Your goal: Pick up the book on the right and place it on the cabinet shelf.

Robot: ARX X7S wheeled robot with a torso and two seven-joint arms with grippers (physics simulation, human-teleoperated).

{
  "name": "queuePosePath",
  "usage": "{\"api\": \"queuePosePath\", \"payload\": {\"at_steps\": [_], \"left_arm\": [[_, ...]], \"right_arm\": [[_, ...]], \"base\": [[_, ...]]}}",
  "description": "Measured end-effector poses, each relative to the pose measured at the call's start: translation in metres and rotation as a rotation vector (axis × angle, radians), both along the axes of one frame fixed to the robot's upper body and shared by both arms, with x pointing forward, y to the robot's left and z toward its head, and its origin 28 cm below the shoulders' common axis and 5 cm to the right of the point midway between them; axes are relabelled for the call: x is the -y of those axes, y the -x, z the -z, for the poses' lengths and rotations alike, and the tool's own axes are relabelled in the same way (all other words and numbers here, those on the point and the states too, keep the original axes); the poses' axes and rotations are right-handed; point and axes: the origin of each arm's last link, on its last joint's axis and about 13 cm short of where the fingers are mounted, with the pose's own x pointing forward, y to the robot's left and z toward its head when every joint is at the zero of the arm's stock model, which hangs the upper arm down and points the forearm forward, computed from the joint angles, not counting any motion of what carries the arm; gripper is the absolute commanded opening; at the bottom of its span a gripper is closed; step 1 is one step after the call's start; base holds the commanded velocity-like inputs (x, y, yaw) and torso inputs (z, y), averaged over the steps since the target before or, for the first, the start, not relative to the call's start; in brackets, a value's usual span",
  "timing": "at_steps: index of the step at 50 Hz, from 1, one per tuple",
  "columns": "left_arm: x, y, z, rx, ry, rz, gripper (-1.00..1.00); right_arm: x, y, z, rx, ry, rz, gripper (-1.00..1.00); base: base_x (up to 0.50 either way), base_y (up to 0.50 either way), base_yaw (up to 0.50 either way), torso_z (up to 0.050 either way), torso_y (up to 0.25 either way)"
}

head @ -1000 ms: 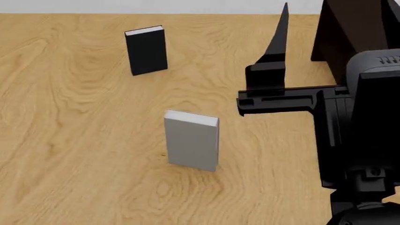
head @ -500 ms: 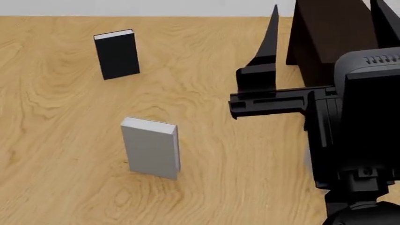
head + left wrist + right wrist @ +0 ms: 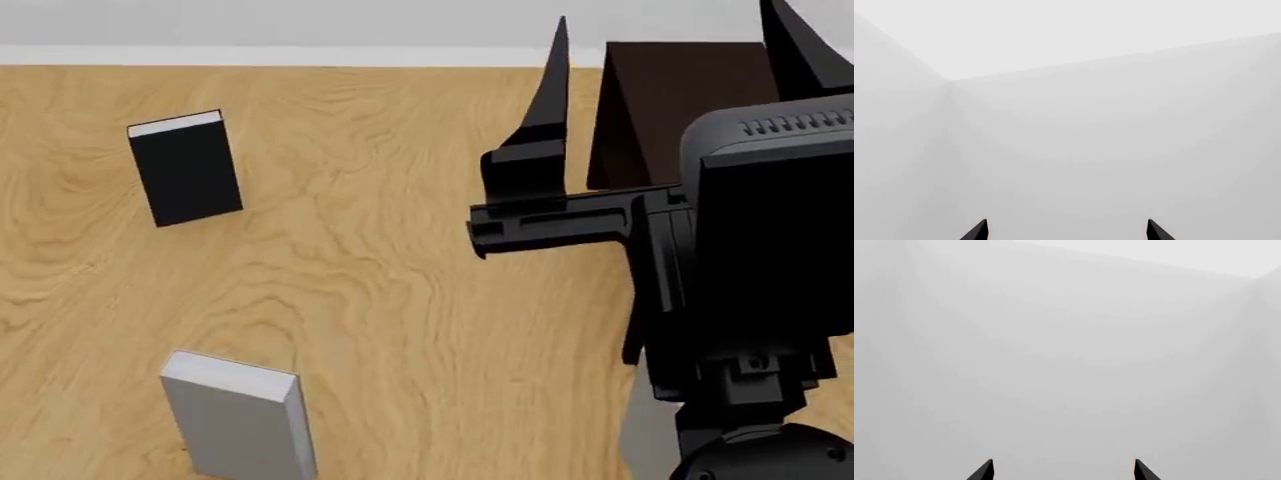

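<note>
The light grey book (image 3: 238,422) stands upright on the wooden table (image 3: 400,300) at the lower left of the head view, its white page edges up. My right gripper (image 3: 674,50) is raised at the right with its fingers pointing up, open and empty, well to the right of the book. Behind it stands the dark brown cabinet (image 3: 674,100); its shelf does not show. In the right wrist view the right gripper (image 3: 1062,471) faces only blank white walls. The left gripper (image 3: 1066,231) is open too, against blank white walls, and is absent from the head view.
A black book (image 3: 187,170) with white page edges stands upright at the far left of the table. The right arm's black body (image 3: 761,280) fills the right side of the head view and hides part of the cabinet.
The head view has swung to the right: both books slid left and down in the picture, and more of the cabinet came into view. The right gripper stays raised and open.
</note>
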Motion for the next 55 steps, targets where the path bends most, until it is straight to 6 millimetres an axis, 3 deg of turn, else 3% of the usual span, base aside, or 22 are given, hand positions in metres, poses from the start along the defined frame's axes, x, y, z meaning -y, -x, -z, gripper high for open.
{"api": "queuePosePath", "payload": {"at_steps": [29,38,45,55], "left_arm": [[-0.002,0.002,-0.001,0.007,0.004,-0.012,1.00],[-0.003,0.005,-0.005,0.018,0.000,-0.017,1.00],[-0.006,0.010,-0.011,0.040,-0.002,-0.031,1.00],[-0.012,0.020,-0.019,0.075,0.002,-0.056,1.00]], "right_arm": [[-0.001,0.000,0.001,-0.011,0.005,-0.006,1.00],[0.001,0.002,-0.003,-0.011,0.003,-0.007,1.00],[0.007,0.004,-0.019,-0.038,0.025,-0.014,1.00],[0.018,0.000,-0.061,-0.169,0.074,-0.048,1.00]], "base": [[0.45,0.01,0.00,0.000,0.001],[-0.01,0.00,0.00,0.000,0.001],[0.00,0.00,0.00,0.000,0.000],[0.00,0.00,0.00,0.000,0.000]]}}
